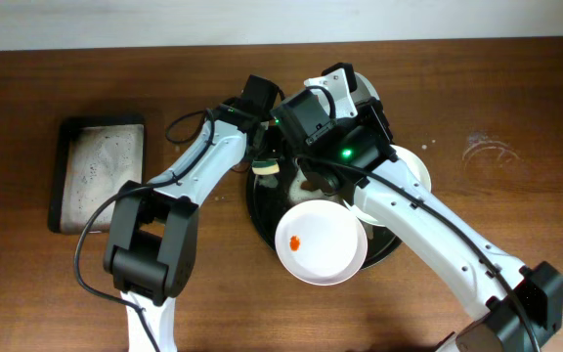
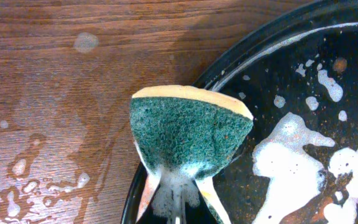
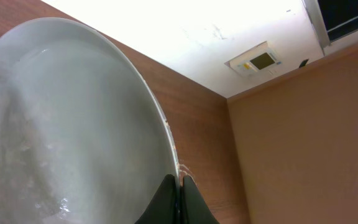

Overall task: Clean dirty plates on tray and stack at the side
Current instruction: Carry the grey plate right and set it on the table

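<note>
Gripping sponge (image 2: 188,134) w/ L tool (image 2: 178,193) over tray (image 2: 260,37) rim; R tool (image 3: 178,199) pinching plate (image 3: 61,124) edge.

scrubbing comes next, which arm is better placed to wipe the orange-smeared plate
Left, probably: the left gripper holds the sponge at the rim of the tray; the right gripper is pinching a wet plate.

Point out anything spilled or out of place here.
Soapy water lies outside the tray: foam droplets speckle the wooden table just beyond its rim, beside the sponge. The right hand grips a wet plate by its rim; nothing odd there.
</note>
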